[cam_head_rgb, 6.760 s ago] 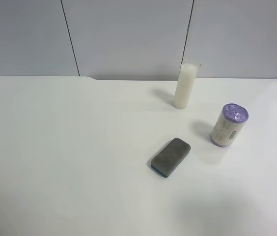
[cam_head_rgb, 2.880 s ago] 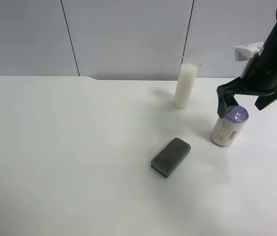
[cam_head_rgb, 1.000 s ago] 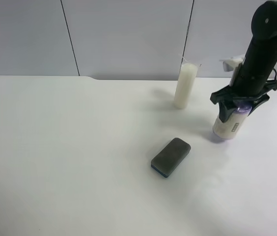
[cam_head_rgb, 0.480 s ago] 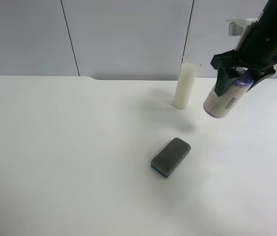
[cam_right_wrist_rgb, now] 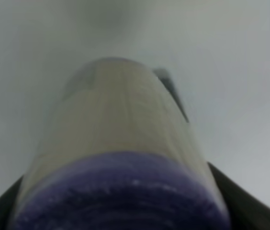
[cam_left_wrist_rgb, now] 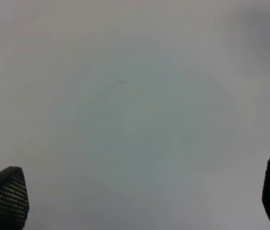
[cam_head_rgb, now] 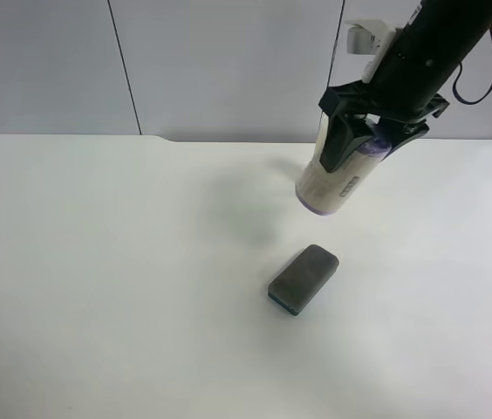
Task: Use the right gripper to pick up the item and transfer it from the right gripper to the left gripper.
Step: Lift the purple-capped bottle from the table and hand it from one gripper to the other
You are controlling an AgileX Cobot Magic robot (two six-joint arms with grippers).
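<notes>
**Desk:** What's in the shot?

**Photographer:** The right gripper (cam_head_rgb: 372, 140) holds the roll (cam_head_rgb: 333, 179) in the air, well clear of the table (cam_head_rgb: 98, 262). Its jaws are clamped round the upper part of the roll, just under the top purple end. The roll hangs tilted, lower end toward the left, above and a little beyond the block (cam_head_rgb: 304, 278), which lies flat on the table.

**Desk:** And the other arm?

**Photographer:** It doesn't show in the high view. In its own wrist view the left gripper (cam_left_wrist_rgb: 140, 194) has its jaws spread wide with nothing between them, only bare table below.

**Desk:** How will the roll take a handover?

**Photographer:** My read is that it's light, since a grip near one end carries it. The right wrist view shows the roll (cam_right_wrist_rgb: 120, 158) filling the frame, blurred, so the label's finish is hard to judge. It could be smooth enough to slip. The body looks firm but may give under a hard squeeze, so moderate pressure seems wise.

**Desk:** Where should the left take hold?

**Photographer:** On the free lower half — across the cream label above the bottom purple end, square to the axis and clear of the right gripper's jaws.
</notes>
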